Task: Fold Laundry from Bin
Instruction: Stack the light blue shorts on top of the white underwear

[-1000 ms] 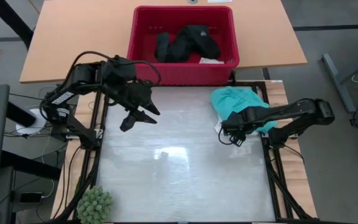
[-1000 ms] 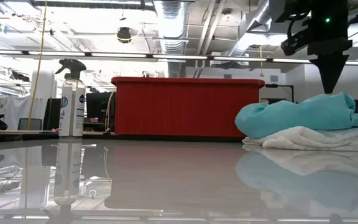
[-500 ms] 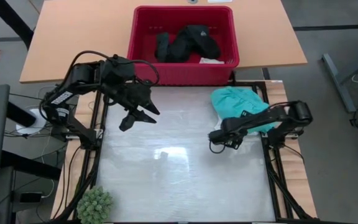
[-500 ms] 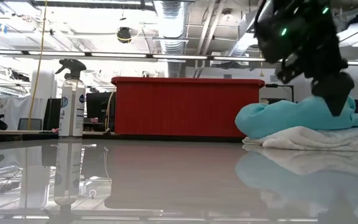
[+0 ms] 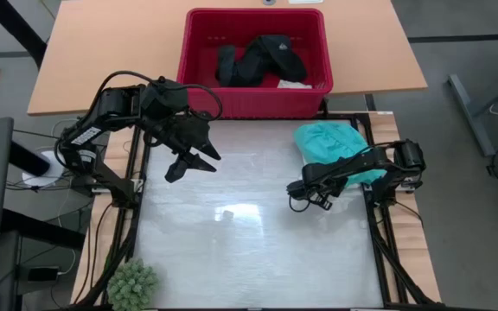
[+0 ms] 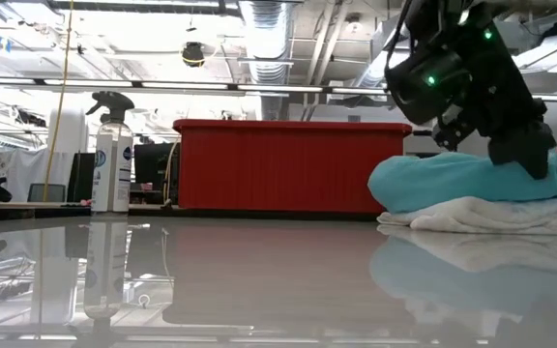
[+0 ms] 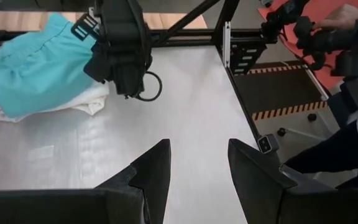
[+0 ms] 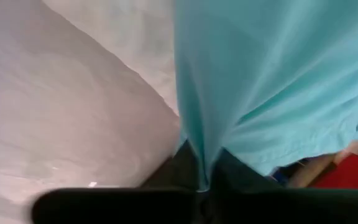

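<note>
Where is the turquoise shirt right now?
In the high view the turquoise shirt lies on the mat's far right side, just in front of the red bin, on top of a white garment, with the right gripper closing on its edge.

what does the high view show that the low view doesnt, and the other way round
Only the high view shows the black clothing inside the bin, the left gripper open above the table, and a green plant at the table's near corner. Only the low view shows the spray bottle and the room's ceiling behind. Both show the red bin, the turquoise shirt lying on a white piece, and the right gripper at that pile.
</note>
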You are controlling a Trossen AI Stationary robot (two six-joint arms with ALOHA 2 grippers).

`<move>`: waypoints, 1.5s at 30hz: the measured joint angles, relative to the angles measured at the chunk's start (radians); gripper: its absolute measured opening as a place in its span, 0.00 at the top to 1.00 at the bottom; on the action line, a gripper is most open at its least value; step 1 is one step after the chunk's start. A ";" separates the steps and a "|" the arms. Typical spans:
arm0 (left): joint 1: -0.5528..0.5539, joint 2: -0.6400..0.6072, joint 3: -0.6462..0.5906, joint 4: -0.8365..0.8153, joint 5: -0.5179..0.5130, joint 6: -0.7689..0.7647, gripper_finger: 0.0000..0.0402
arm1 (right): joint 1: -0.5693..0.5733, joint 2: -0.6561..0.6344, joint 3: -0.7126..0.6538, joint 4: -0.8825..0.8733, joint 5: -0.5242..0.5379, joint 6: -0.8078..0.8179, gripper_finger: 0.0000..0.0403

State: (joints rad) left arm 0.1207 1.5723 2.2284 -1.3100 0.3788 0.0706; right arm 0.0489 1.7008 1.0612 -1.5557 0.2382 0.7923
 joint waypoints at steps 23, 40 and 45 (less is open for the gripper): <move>-0.015 -0.002 -0.193 0.147 -0.034 -0.062 0.63 | -0.242 0.006 0.428 0.441 -0.032 -0.202 0.53; 0.040 -0.030 -0.575 0.817 0.159 -0.228 0.63 | -0.054 -0.419 0.116 0.152 0.121 0.704 0.38; 0.047 -0.028 -0.597 0.830 0.160 -0.248 0.63 | -0.174 -0.511 -0.025 0.314 0.135 0.668 0.38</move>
State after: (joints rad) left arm 0.1677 1.5439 1.6318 -0.4800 0.5385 -0.1779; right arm -0.1256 1.1899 1.0366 -1.2421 0.3737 1.4602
